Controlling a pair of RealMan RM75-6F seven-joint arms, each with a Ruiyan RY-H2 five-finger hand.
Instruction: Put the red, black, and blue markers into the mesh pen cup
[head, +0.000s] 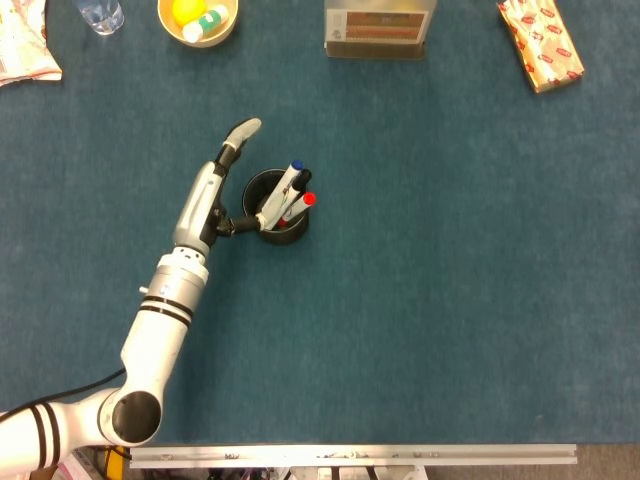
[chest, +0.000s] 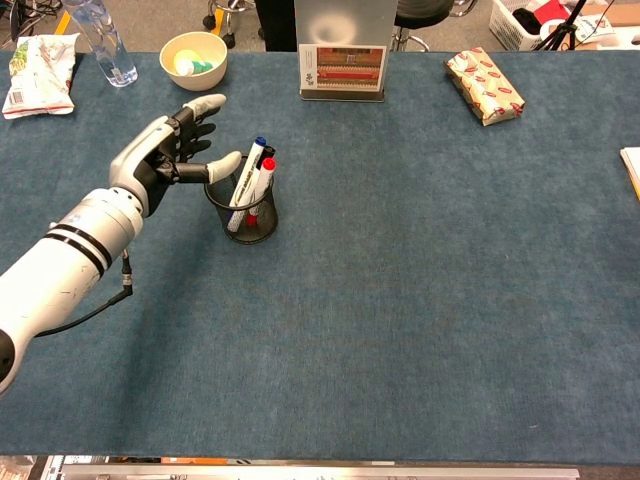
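Observation:
The black mesh pen cup (head: 275, 208) (chest: 245, 208) stands upright on the blue table. Three markers lean inside it: the blue-capped one (head: 295, 168) (chest: 259, 143), the black-capped one (head: 305, 177) (chest: 268, 152) and the red-capped one (head: 309, 199) (chest: 268, 164). My left hand (head: 218, 188) (chest: 178, 150) is just left of the cup with its fingers spread and nothing in them; the thumb reaches toward the cup's rim. My right hand shows in neither view.
At the table's far edge are a bowl (chest: 192, 58) with a yellow item, a water bottle (chest: 100, 36), a snack bag (chest: 40, 72), a sign holder (chest: 341, 62) and a patterned packet (chest: 485, 86). A white thing (chest: 632, 165) lies at the right edge.

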